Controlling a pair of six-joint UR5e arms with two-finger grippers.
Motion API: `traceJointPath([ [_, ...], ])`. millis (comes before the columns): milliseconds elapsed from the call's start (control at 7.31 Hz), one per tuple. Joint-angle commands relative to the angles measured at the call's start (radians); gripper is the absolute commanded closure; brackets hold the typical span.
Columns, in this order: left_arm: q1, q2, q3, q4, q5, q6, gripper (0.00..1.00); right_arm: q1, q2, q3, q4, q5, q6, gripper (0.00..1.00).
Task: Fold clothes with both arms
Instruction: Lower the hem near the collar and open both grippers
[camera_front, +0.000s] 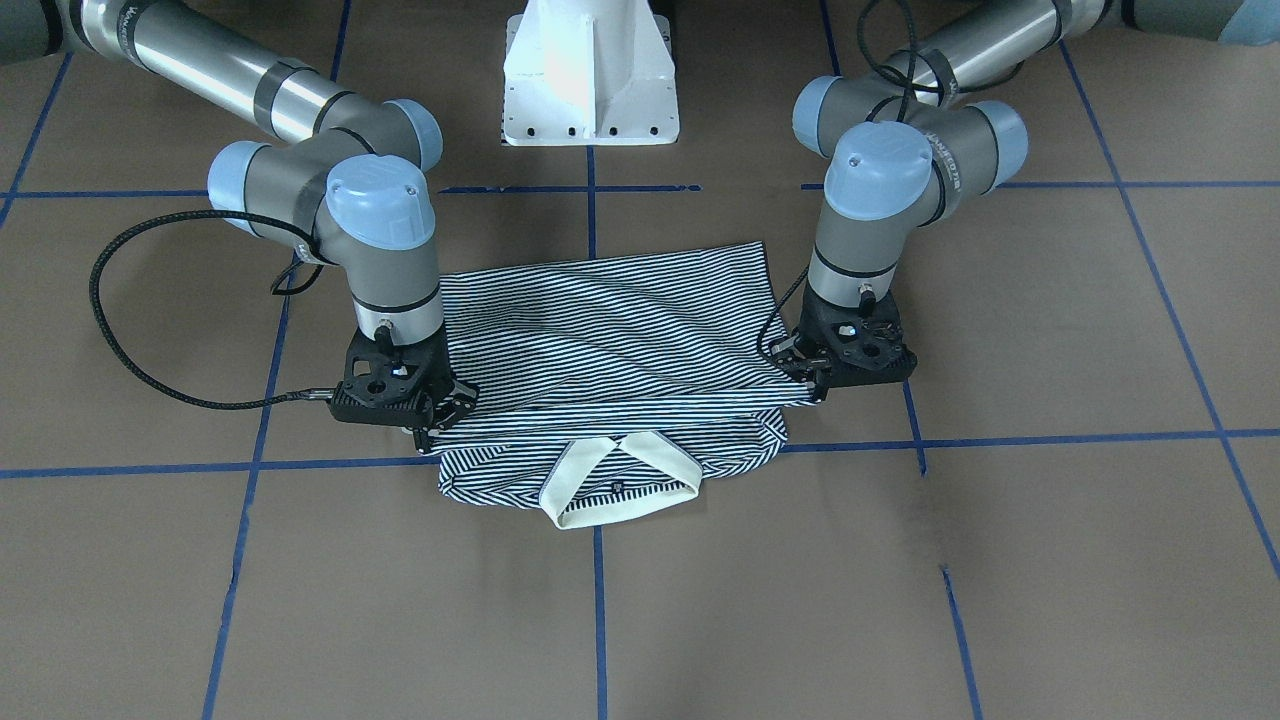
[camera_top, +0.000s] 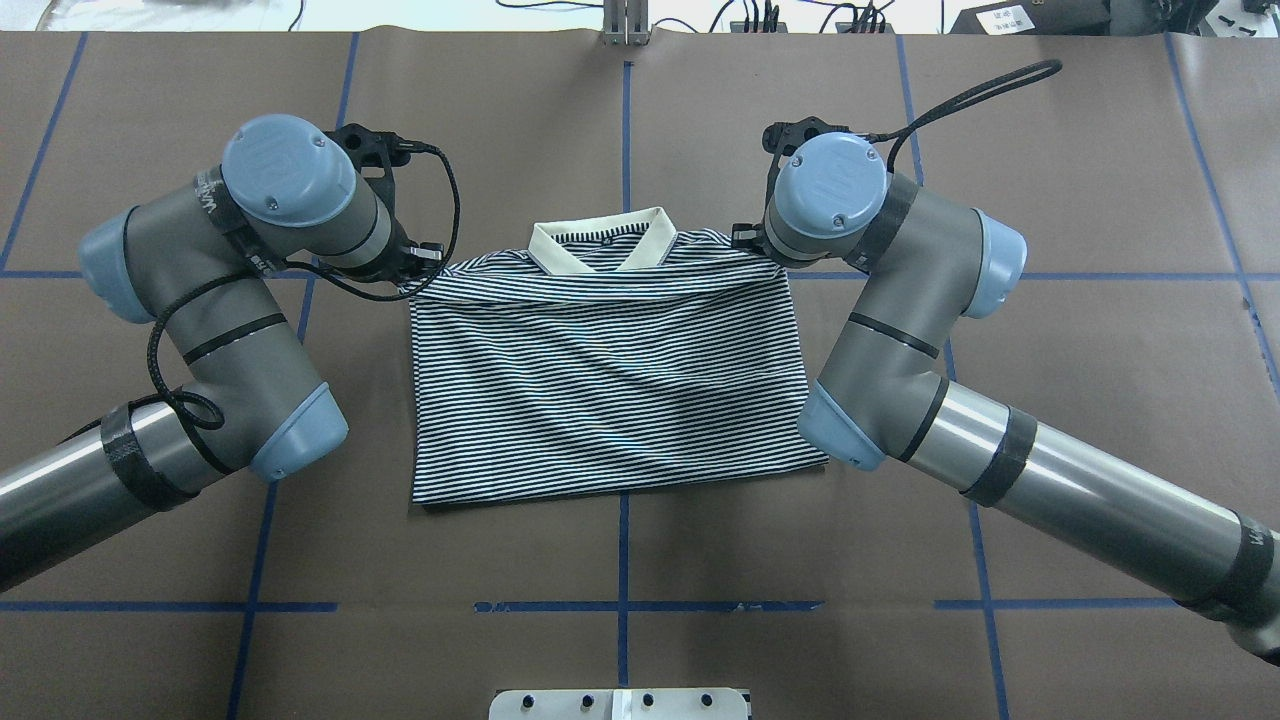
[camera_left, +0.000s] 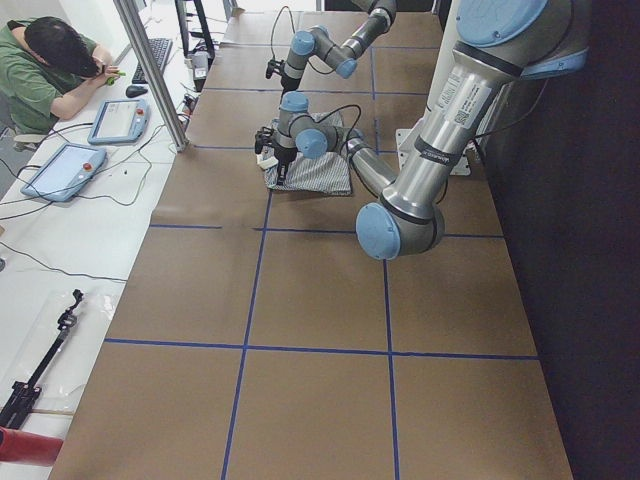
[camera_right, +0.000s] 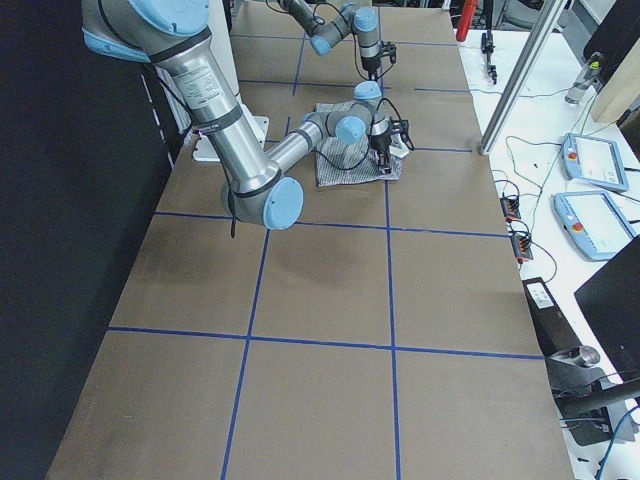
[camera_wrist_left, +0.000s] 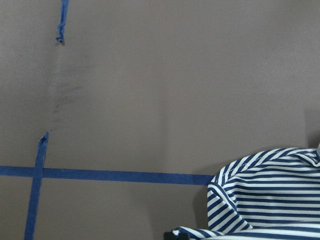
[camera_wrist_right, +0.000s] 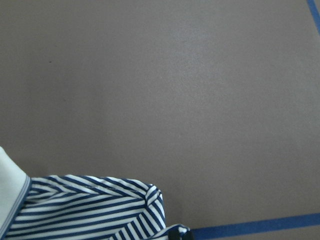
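Count: one polo shirt (camera_front: 610, 330), two arms, two grippers.

I go from the operators' edge of the table (camera_front: 1050, 600) back toward the base.

- Nearest: the cream collar (camera_front: 620, 490) lies flat across a blue tape line (camera_front: 1050, 438).
- Just behind: the right gripper (camera_front: 432, 425) pinches striped cloth at one shoulder corner, and the left gripper (camera_front: 815, 388) pinches the opposite corner. Both sets of jaws are nearly closed with only fabric between them. A folded-over layer is drawn taut from one to the other.
- Behind that: the shirt's body lies mid-table, with the right arm (camera_front: 380, 250) and left arm (camera_front: 880, 220) over its sides.
- Farthest: the white pedestal (camera_front: 590, 80).
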Motion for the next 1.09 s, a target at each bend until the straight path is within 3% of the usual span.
traceJointPath([
  [0, 0.000, -0.006, 0.012, 0.000, 0.000, 0.000, 1.00, 0.014, 0.020, -0.086, 0.080, -0.009, -0.001, 1.00],
  [274, 0.003, -0.006, 0.016, -0.003, 0.000, -0.001, 1.00, 0.025, 0.016, -0.100, 0.098, -0.010, -0.067, 1.00],
  [410, 0.003, -0.003, 0.015, -0.011, 0.000, 0.000, 0.75, 0.025, 0.010, -0.100, 0.100, -0.010, -0.069, 0.21],
  [547, 0.005, 0.009, 0.015, -0.052, 0.000, 0.003, 0.01, 0.022, 0.014, -0.091, 0.100, -0.009, -0.073, 0.00],
  [957, -0.003, 0.020, -0.025, -0.066, -0.003, 0.064, 0.00, 0.069, 0.011, -0.057, 0.098, 0.043, -0.221, 0.00],
])
